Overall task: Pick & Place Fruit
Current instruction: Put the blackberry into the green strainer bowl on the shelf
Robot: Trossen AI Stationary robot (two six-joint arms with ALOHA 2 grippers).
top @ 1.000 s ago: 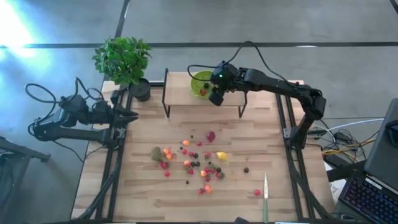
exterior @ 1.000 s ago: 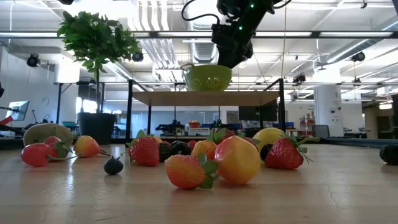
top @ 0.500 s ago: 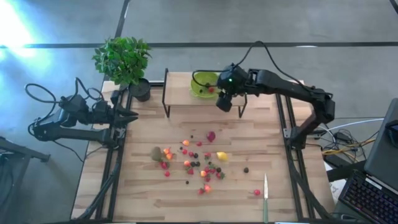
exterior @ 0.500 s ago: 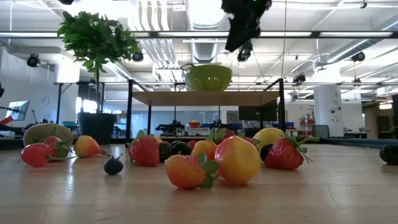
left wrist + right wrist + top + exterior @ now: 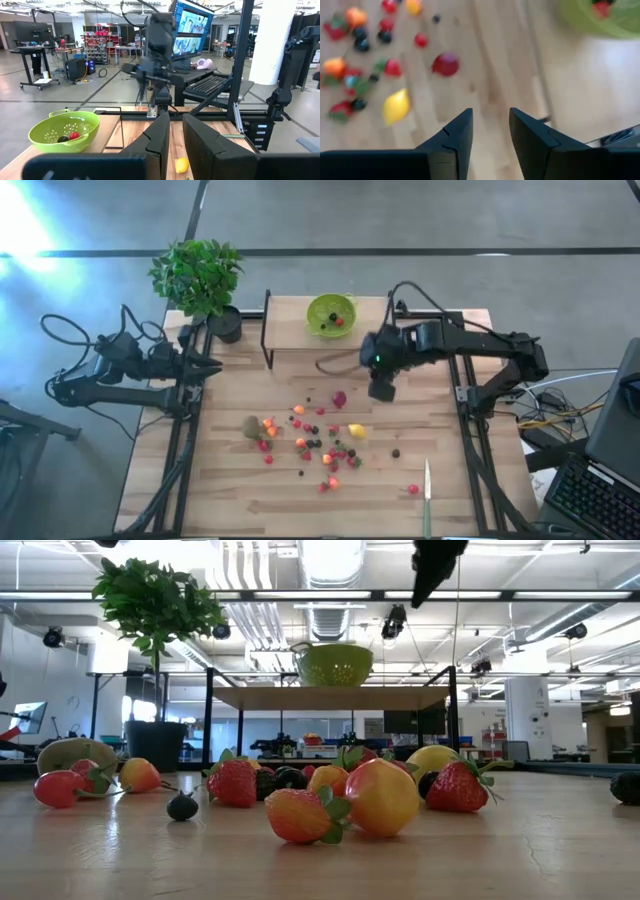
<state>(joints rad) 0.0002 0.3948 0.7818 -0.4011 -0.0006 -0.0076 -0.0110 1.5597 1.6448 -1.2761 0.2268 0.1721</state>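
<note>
Right tool: hangs above the tabletop between the raised shelf and the scattered fruit; in its own wrist view the two dark fingers stand a little apart with nothing between them.
Below the right tool: a dark red round fruit and a yellow lemon, both lying free on the wood.
Fruit scatter: tiny red, orange, yellow and dark pieces strewn over the middle of the tabletop; the brown kiwi lies at the cluster's edge nearest the left arm.
Stray pieces: one dark berry and one red piece lie apart on the right arm's side, the red one near the knife.
Bowl: lime green, on the shelf, with a red piece and what looks like a dark berry inside.
Low view: strawberries, a peach-coloured fruit and the lemon sit in a row on the wood.
Left tool: waits at the tabletop's left edge, fingers slightly open, empty.
Plant: potted, at the far left corner.
</note>
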